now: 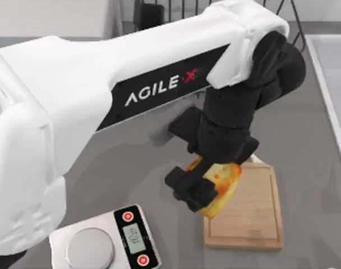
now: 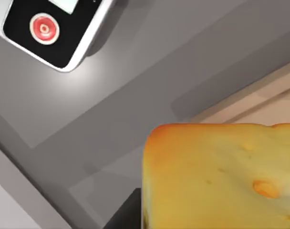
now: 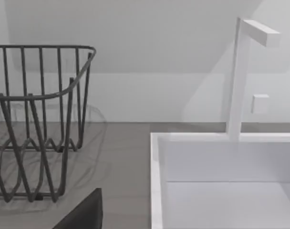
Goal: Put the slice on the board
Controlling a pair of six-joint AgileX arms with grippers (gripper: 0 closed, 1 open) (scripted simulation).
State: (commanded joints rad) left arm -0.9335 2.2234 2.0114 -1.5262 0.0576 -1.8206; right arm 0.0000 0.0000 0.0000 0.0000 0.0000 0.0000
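So the left hand (image 1: 199,188) is clamped on the slice (image 1: 220,188) and has it up in the air over the far-left part of the board (image 1: 252,213), right around the board's left edge, with part of the slice hanging out past that edge toward the scale (image 1: 106,241). That's the relation everything hinges on, I think: the bulk of the board lies off to the right of the hand, so the drop spot wants to be further right and toward the board's middle before letting go, otherwise the slice could land half on the groove or tip onto the tabletop (image 1: 137,168). The board's long axis runs from the near edge of the tabletop toward the far edge, and the left arm is obviously the one on the job, since it's already there. The slice itself is a chunky yellow-orange wedge with darker golden-brown crust round the rim and a few little holes or dimples on its face, kind of cheesy looking in the left wrist view (image 2: 221,176), where it sits above the board's pale edge (image 2: 259,102). The right arm is parked off by the wire rack (image 3: 35,124) and white sink (image 3: 221,162); can't tell what its hand is doing.
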